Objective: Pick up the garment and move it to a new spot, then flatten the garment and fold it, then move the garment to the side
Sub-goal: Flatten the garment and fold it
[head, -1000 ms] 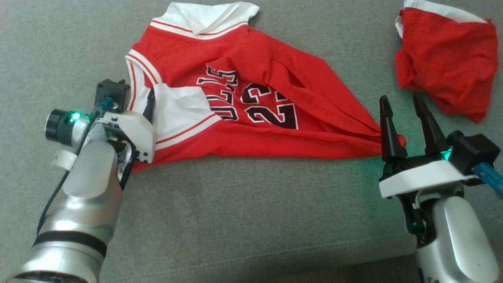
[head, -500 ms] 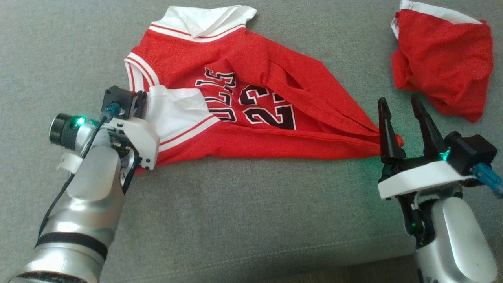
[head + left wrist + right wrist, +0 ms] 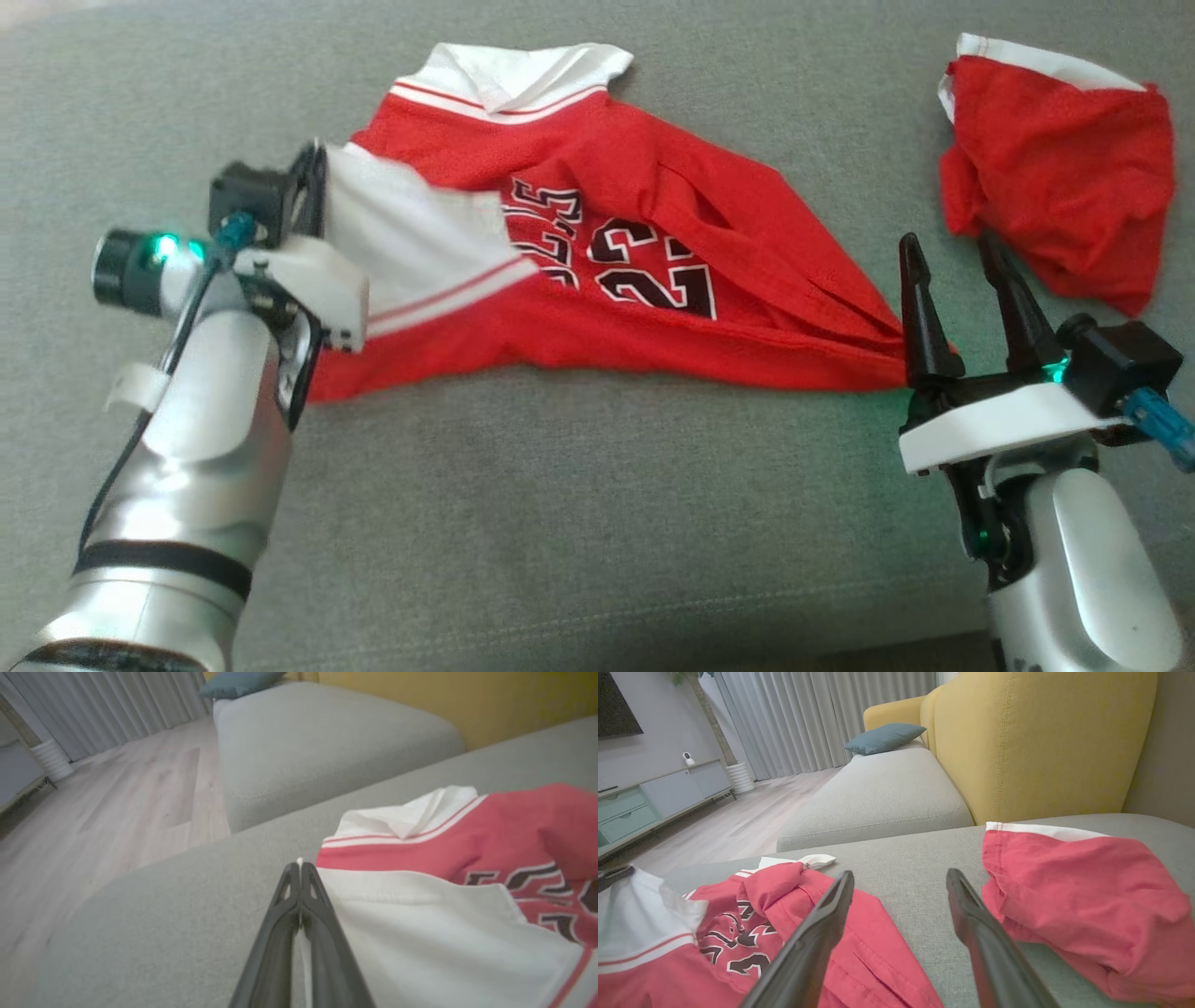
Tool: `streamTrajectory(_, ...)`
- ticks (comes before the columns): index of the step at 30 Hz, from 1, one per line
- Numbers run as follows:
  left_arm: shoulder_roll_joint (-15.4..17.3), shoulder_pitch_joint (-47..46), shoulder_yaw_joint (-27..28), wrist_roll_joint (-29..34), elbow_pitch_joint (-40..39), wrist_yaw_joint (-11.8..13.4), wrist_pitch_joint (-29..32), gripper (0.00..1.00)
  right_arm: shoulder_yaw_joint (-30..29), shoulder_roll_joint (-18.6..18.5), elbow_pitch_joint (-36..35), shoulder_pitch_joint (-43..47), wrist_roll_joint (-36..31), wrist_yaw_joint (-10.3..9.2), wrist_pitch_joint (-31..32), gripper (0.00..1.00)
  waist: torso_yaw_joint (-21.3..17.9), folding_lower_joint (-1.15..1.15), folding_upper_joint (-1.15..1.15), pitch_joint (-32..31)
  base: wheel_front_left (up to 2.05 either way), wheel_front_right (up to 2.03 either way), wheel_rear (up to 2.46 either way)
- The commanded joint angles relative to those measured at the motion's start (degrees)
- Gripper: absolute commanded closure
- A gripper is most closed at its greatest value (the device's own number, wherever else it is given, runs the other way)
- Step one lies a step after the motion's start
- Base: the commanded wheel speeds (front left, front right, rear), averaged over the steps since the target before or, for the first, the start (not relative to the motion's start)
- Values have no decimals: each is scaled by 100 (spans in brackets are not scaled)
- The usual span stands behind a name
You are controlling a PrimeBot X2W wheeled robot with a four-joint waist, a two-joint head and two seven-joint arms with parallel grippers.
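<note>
Pinching rumpled jersey (image 3: 579, 341), left pincer (image 3: 299, 870).

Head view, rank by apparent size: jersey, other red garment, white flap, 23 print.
1. jersey
2. other red garment
3. white flap
4. 23 print
Flap over print is unsure: the left gripper holds the flap up, nearer the camera.

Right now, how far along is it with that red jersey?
Nothing looks finished: the jersey lies crumpled on the sofa. In hand: the left hand is shut on its white panel, that edge lifted. The right hand sits open at the opposite corner. Moving, flattening, folding and setting aside remain.
</note>
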Motion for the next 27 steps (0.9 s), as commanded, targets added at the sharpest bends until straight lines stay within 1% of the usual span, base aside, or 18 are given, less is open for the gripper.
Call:
streamTrajectory(1,241,-238,209,-35,-271,55,-63,100,99,12,-163,-11,13,37,6,0,60,0,0,-49,0,0,0)
streamTrajectory(7,307,35,315,-50,-1606,223,-70,100,72,12,-121,2,-4,37,11,0,216,0,0,-213,0,0,0)
streamTrajectory(11,322,432,277,-60,-2463,165,-71,100,41,12,-68,94,14,37,5,0,320,0,0,-377,0,0,0)
streamTrajectory(16,410,1286,165,-65,-3351,123,-71,100,-38,12,0,312,104,37,-46,0,507,0,0,-630,0,0,0)
streamTrajectory(22,676,2479,-157,-16,-3958,-18,10,100,-137,12,80,577,214,37,-99,0,768,0,0,-919,0,0,0)
streamTrajectory(27,969,3191,-525,124,-4084,-213,321,100,-100,12,130,671,256,37,-118,0,903,0,0,-1068,0,0,0)
